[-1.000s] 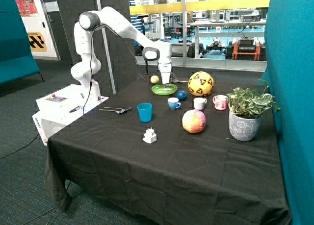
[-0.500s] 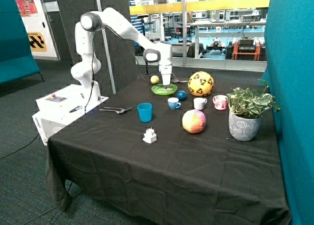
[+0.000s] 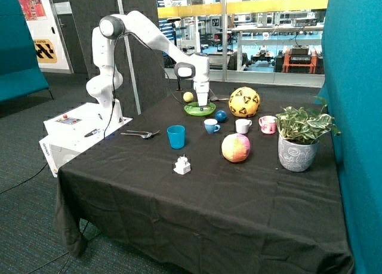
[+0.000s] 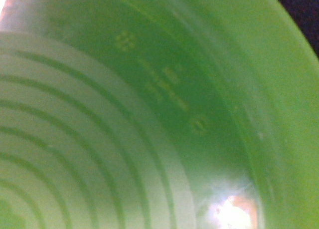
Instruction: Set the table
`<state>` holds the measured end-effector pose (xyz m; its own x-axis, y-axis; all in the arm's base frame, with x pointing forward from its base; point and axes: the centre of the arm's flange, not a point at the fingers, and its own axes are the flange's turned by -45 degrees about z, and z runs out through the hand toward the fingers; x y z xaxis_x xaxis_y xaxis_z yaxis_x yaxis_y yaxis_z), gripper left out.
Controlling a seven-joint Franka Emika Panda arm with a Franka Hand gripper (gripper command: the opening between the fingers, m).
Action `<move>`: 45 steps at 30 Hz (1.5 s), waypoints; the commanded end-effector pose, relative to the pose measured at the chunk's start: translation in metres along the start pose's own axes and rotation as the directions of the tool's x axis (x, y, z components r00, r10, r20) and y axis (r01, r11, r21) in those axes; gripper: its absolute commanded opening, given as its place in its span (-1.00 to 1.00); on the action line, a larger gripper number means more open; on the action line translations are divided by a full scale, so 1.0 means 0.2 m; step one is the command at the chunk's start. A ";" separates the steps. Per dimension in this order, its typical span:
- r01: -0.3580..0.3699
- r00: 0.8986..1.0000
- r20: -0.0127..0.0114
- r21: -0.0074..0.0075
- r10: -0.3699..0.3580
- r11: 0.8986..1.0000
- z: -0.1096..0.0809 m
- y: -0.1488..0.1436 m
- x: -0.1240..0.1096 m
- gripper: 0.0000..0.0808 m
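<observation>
Black-clothed table (image 3: 239,202), arm bent down, jaws in green plate (image 3: 200,109)

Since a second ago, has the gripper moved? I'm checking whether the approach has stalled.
Yes. The gripper has come down onto the green plate.

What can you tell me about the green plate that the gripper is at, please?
The green plate is a shallow, round dish in bright lime green, plastic by its look, lying flat on the black cloth of the table near its far edge. The wrist view shows raised concentric rings and small moulded marks on its surface. A small yellow ball lies beside it, a blue ball on the near side. The gripper is down at the plate; whether it grips cannot be seen.
</observation>
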<state>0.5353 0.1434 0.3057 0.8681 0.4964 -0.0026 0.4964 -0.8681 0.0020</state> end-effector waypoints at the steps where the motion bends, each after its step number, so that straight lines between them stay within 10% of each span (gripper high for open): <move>1: 0.013 1.000 -0.003 0.002 -0.013 1.000 0.03 0.01 -0.01 -0.22; 45: 0.015 1.000 -0.003 0.002 -0.015 1.000 0.18 0.02 -0.04 -0.29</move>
<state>0.5360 0.1351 0.2790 0.8573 0.5148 -0.0013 0.5148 -0.8573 -0.0010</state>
